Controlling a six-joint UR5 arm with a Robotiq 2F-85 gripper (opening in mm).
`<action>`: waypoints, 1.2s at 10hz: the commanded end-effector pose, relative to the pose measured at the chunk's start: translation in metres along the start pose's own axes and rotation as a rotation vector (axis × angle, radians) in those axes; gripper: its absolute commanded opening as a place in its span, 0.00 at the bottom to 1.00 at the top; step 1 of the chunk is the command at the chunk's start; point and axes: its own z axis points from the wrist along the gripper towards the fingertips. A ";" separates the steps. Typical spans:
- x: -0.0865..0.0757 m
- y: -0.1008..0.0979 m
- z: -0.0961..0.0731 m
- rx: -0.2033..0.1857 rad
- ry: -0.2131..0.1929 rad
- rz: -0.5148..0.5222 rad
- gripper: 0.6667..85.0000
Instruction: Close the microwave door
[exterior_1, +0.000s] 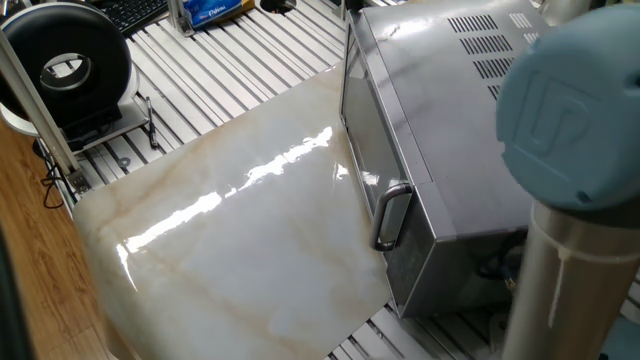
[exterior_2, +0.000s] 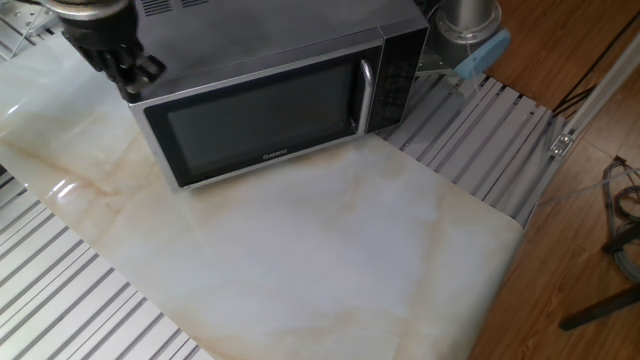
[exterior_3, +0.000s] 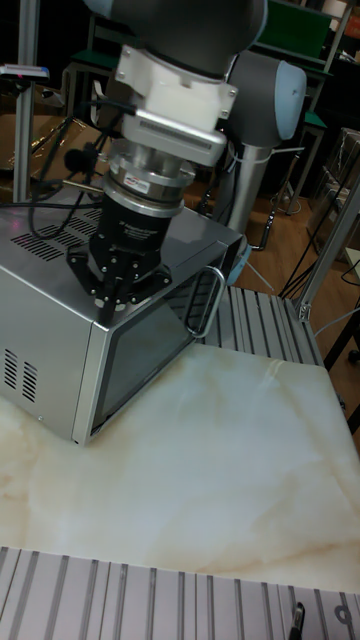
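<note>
1. Tall fixed view puts before you the microwave door (exterior_3: 150, 350), flush against the front of the microwave (exterior_3: 60, 330), its glass window dark and its vertical silver bar handle (exterior_3: 205, 300) at the door's far end.
2. You see the microwave standing at the back of the marble-patterned surface (exterior_2: 320, 260), vent slots on its top panel and the door facing out over the slab; the other fixed view shows the door (exterior_2: 260, 125) shut too, with the dark control panel (exterior_2: 398, 75) just beside the handle.
3. You find the gripper (exterior_3: 118, 285) hanging above the microwave's top front edge, near the corner farthest from the handle; its black fingers (exterior_3: 100, 300) point down, drawn close together with nothing between them, and whether they touch the metal you cannot tell.
4. Your one fixed view is partly blocked by the arm's grey-blue joint cap (exterior_1: 570, 110); a round black-and-white device (exterior_1: 65, 65) stands well apart at the far left.
</note>
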 end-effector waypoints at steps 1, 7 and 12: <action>0.006 -0.002 0.003 -0.070 0.013 0.043 0.00; 0.011 0.051 -0.030 -0.096 0.051 0.086 0.00; 0.011 0.110 -0.017 -0.116 0.001 0.187 0.00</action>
